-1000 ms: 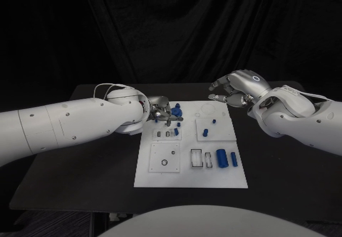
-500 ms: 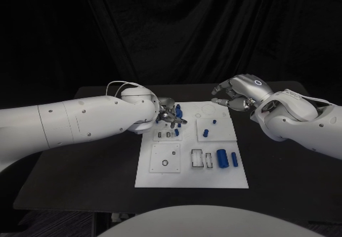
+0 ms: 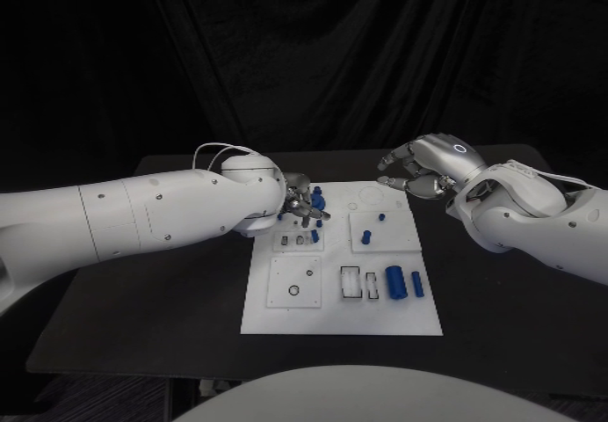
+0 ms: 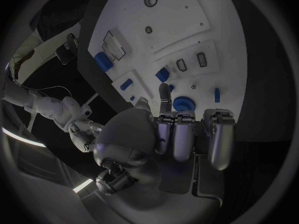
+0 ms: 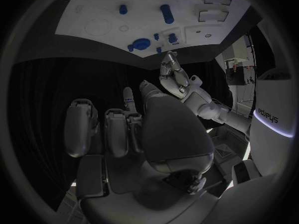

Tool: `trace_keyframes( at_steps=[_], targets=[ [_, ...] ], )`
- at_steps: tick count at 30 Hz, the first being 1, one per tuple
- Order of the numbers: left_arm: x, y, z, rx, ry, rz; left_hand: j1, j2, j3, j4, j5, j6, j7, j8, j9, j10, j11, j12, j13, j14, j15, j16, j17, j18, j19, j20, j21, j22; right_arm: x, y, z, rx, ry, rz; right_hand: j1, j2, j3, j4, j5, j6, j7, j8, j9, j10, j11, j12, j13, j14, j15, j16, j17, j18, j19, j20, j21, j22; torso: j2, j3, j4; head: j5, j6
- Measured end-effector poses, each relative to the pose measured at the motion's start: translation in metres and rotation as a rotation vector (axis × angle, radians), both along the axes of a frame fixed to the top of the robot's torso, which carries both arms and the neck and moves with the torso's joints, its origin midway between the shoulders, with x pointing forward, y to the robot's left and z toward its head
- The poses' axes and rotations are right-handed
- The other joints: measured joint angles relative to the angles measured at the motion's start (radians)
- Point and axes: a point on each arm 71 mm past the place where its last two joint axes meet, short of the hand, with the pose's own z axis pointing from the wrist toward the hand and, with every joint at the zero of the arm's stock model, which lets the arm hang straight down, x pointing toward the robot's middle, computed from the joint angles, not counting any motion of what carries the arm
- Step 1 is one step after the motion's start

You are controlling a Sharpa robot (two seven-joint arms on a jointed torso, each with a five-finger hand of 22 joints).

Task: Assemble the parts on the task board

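The white task board (image 3: pixel 342 316) lies mid-table, also seen in the left wrist view (image 4: pixel 212 15) and the right wrist view (image 5: pixel 93 10). On its near right lie a thick blue cylinder (image 3: pixel 395 281) and a thin blue one (image 3: pixel 416 282). Small blue pegs (image 3: pixel 366 236) (image 3: pixel 314 235) stand further back. A round blue part (image 3: pixel 317 200) (image 4: pixel 184 104) sits at the far left corner. My left hand (image 3: pixel 299 200) (image 4: pixel 181 134) hovers right beside it, fingers curled and one finger (image 4: pixel 164 92) stretched past it. My right hand (image 3: pixel 424 167) (image 5: pixel 137 129) hangs above the far right corner, fingers curled, holding nothing.
The board has a round hole (image 3: pixel 294 289) and two rectangular slots (image 3: pixel 350 283) on its near half. The black table (image 3: pixel 140 308) extends on both sides of the board. My left forearm (image 3: pixel 152 220) stretches over the table's left half.
My left hand has edged a little to the right, closer to the round blue part. The right hand has drifted slightly right and lower.
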Motion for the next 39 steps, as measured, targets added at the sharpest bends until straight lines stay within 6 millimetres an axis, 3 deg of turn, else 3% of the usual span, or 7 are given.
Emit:
trace_keyframes(
  at_steps=[9, 17, 39],
  targets=[
    [0.0, -0.002, -0.006, 0.018, 0.01, 0.019, 0.012, 0.001, 0.005, -0.005, 0.0, 0.009, -0.002, -0.01, 0.005, 0.002, -0.005, 0.0, 0.0, 0.0, 0.0, 0.0, 0.0, 0.0, 0.0, 0.0, 0.0, 0.0, 0.0, 0.001, -0.002, -0.001, 0.003, 0.001, 0.0, 0.0, 0.0, 0.0, 0.0, 0.0, 0.0, 0.0, 0.0, 0.004, 0.004, -0.006, 0.0, 0.0, 0.0, -0.004, 0.0, 0.0, 0.0, 0.0, 0.0, 0.001, 0.002, -0.0015, 0.0012, 0.001, 0.0],
    [-0.003, -0.001, -0.019, 0.026, 0.033, 0.029, 0.021, -0.005, 0.005, -0.005, 0.019, 0.012, -0.005, -0.023, 0.009, 0.002, -0.005, 0.0, -0.001, 0.0, 0.0, 0.0, 0.0, 0.0, 0.004, -0.003, 0.0, 0.0, 0.0, 0.001, -0.003, -0.002, 0.006, 0.003, 0.0, 0.0, 0.0, 0.0, 0.004, 0.004, 0.004, 0.0, -0.001, 0.004, 0.004, -0.006, 0.0, 0.0, 0.0, -0.004, 0.0, 0.0, 0.0, 0.0, 0.0, 0.001, 0.002, -0.0029, 0.0013, 0.008, 0.0],
    [-0.004, -0.006, -0.029, 0.03, 0.046, 0.034, 0.032, -0.002, 0.016, -0.011, 0.027, 0.019, -0.005, -0.042, 0.014, 0.0, -0.003, 0.003, 0.0, -0.004, -0.003, 0.0, 0.0, 0.0, 0.0, -0.007, -0.002, 0.0, -0.001, 0.001, -0.005, -0.002, 0.01, 0.005, 0.0, 0.0, 0.0, 0.0, 0.008, 0.004, 0.004, 0.0, -0.002, 0.004, 0.004, -0.006, 0.0, 0.003, 0.003, -0.004, 0.0, 0.0, 0.0, 0.0, -0.004, 0.0, 0.0, -0.0034, 0.0001, 0.01, 0.0]
  ],
)
